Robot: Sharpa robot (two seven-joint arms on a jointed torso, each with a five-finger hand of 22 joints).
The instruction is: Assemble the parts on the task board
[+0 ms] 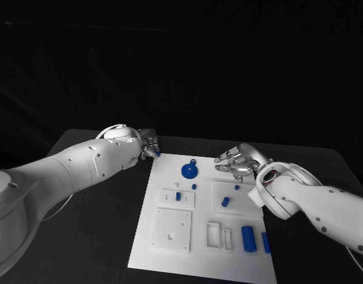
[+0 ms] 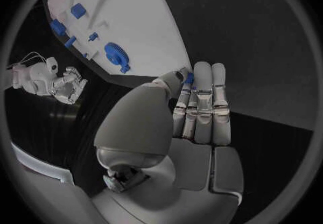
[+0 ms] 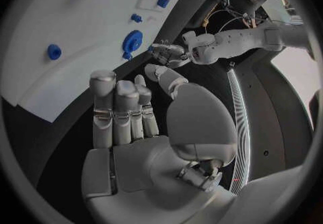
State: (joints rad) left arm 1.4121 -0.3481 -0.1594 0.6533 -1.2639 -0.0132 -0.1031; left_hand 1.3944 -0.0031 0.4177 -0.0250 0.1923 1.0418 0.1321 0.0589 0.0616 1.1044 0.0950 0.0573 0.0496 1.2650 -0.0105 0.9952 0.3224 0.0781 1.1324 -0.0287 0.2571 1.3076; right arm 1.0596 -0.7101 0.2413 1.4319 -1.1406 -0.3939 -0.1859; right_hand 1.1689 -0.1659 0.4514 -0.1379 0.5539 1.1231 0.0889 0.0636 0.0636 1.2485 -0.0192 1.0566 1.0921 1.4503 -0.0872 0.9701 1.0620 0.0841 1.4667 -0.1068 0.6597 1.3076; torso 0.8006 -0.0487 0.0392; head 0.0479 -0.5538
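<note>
Several parts still loose; one small piece in the left hand

Several blue parts sit about the white board, which lies in the middle of the black bench. A gear lies near the board's far edge, with a small stud just beside it. A short peg stands in a raised white block on the left side of the board, and another peg stands tilted in a block to its right. Two cylinders lie flat, side by side, near the right edge at the near end. The large square block and the slotted holders beside it carry nothing blue.

Left hand is at the board's far left corner. In the left wrist view its fingers lie pressed together with the thumb against them, pinching a small blue piece at the tips; what kind of part it is, cannot tell.

Right hand hovers over the board's far right side, fingers loosely curled, nothing held.

Judgement: early to middle. Two pegs look seated; gear, cylinders and the held piece are probably unplaced.
</note>
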